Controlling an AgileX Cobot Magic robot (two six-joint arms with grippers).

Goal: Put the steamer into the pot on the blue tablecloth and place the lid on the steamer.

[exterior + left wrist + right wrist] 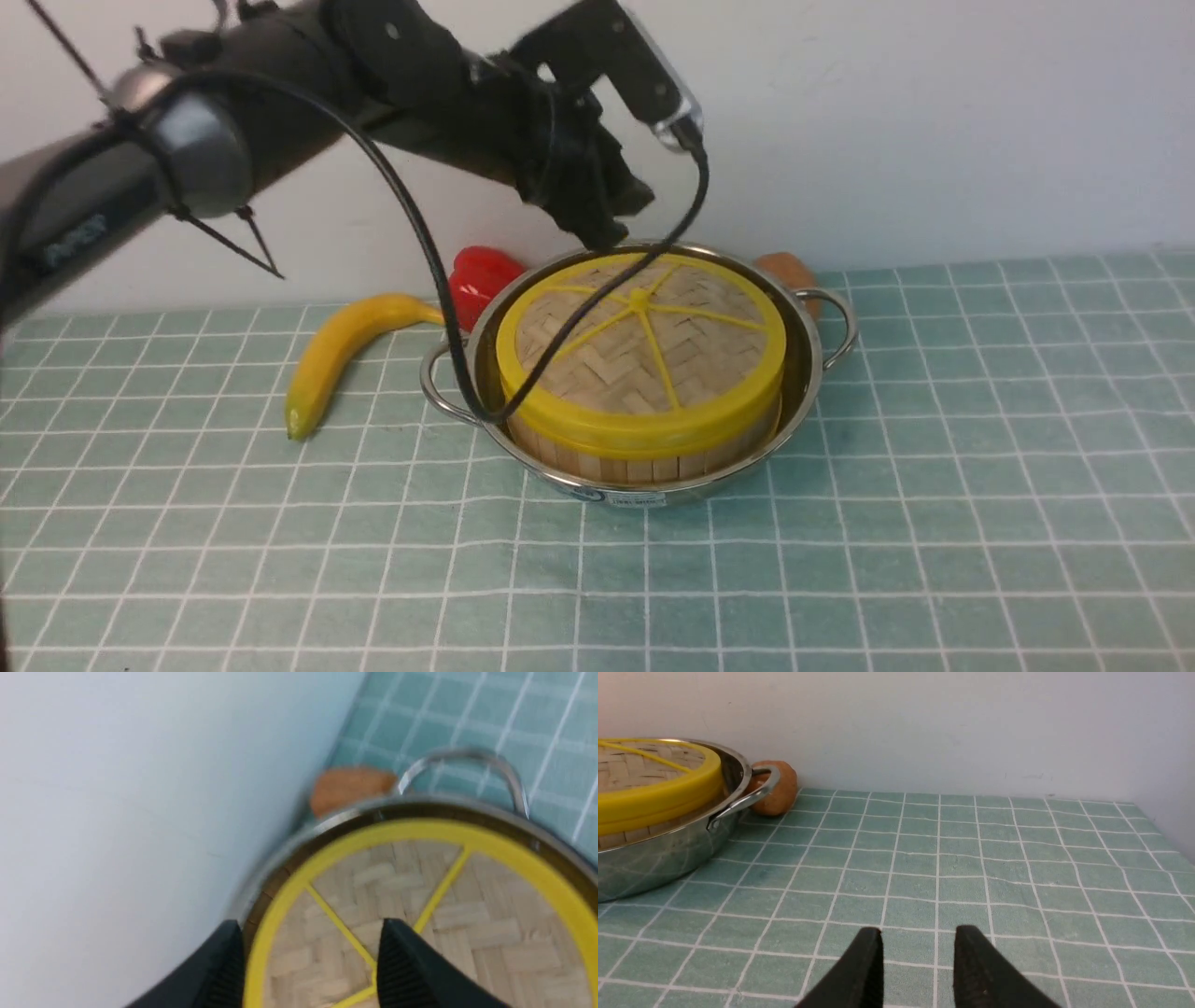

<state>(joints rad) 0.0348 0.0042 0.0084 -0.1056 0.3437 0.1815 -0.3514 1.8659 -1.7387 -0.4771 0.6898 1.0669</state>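
The shiny pot (805,373) stands on the blue tablecloth (934,523). The steamer (644,459) sits inside it, only its slatted side showing. The lid (653,350), woven with yellow spokes, rests on top. My left gripper (602,229) hangs over the lid's far edge. In the left wrist view that gripper (308,935) is open, its fingers wide apart on either side of the lid's yellow rim (271,914), gripping nothing. My right gripper (917,940) is open over bare cloth, to the right of the pot (668,854).
A yellow banana (341,350) lies left of the pot, with a red object (481,275) behind it. A brown rounded object (792,271) sits by the pot's right handle against the wall. The left arm's black cable (439,280) droops across the lid.
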